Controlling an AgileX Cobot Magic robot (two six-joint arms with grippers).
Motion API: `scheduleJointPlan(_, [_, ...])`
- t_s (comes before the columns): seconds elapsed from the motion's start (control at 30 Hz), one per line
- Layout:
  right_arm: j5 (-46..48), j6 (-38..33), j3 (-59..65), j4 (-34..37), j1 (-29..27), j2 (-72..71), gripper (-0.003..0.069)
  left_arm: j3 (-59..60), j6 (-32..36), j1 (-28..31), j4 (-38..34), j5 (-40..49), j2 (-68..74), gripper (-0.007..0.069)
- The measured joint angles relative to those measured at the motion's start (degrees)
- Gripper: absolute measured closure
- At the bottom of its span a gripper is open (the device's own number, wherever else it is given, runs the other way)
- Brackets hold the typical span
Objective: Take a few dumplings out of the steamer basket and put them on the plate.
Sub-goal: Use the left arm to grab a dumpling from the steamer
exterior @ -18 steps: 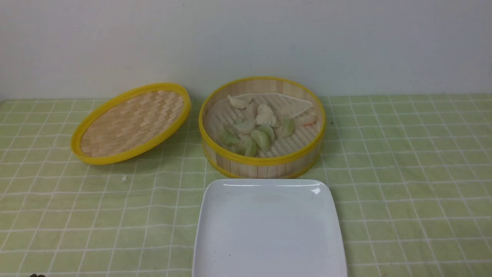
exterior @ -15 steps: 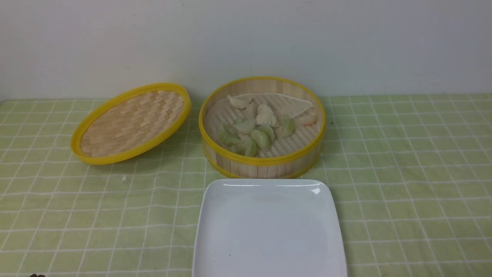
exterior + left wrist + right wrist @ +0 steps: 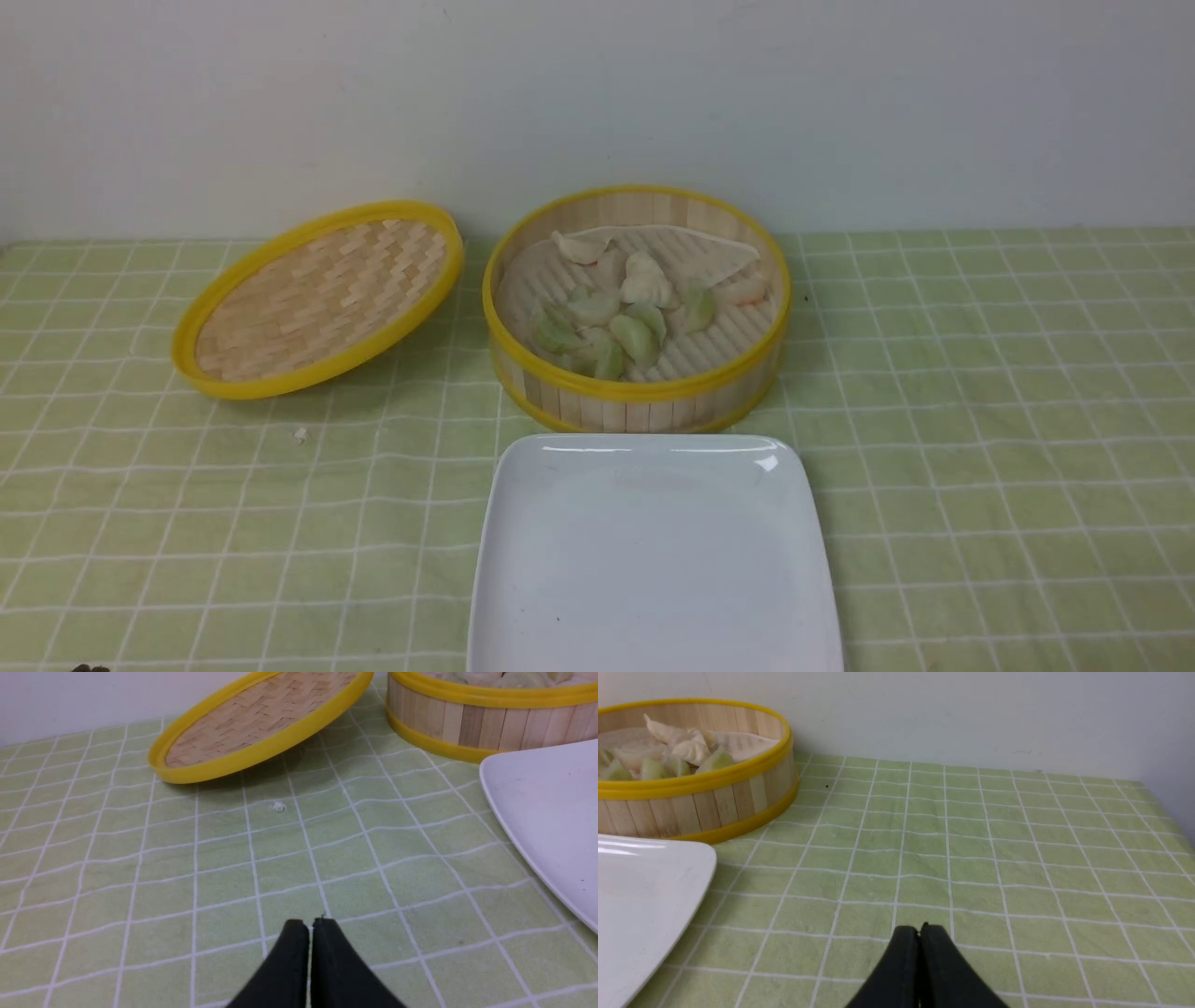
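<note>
Dumplings (image 3: 616,322), pale green and white, lie heaped in the steamer basket (image 3: 635,397) at mid-bench, none yet on the white square plate (image 3: 653,569) just in front of it.

Farthest left, the woven lid (image 3: 317,299) leans tilted, one edge raised toward the basket, with a small white crumb (image 3: 301,434) on the checked cloth (image 3: 980,420) before it. The left gripper (image 3: 310,926) hangs low over the cloth, jaws pressed together and empty. To the right of the plate the right gripper (image 3: 920,931) does the same, jaws closed on nothing.

This looks like the start of the reach. Whichever arm goes should part its jaws before crossing the yellow rim, come down from above over the tall wall, and pick a dumpling at the near edge of the pile. It should close gently across the narrow width, since the skins look slick, and keep off the paper liner (image 3: 714,252).

Only the front view shows the basket floor and the whole pile, but neither gripper. The wrist views show the jaws and the basket's side wall; the right one also shows the liner standing against the far wall.
</note>
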Motion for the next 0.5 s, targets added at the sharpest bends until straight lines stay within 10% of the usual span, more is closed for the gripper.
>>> scheduleJointPlan(0.23, [0.00, 0.00, 0.00, 0.00, 0.00, 0.00, 0.0673, 0.16, -1.66, 0.00, -3.34, -3.15, 0.00, 0.0631])
scheduleJointPlan(0.5, [0.00, 0.00, 0.00, 0.00, 0.00, 0.00, 0.0673, 0.12, -11.32, 0.00, -33.70, -23.20, 0.00, 0.0631])
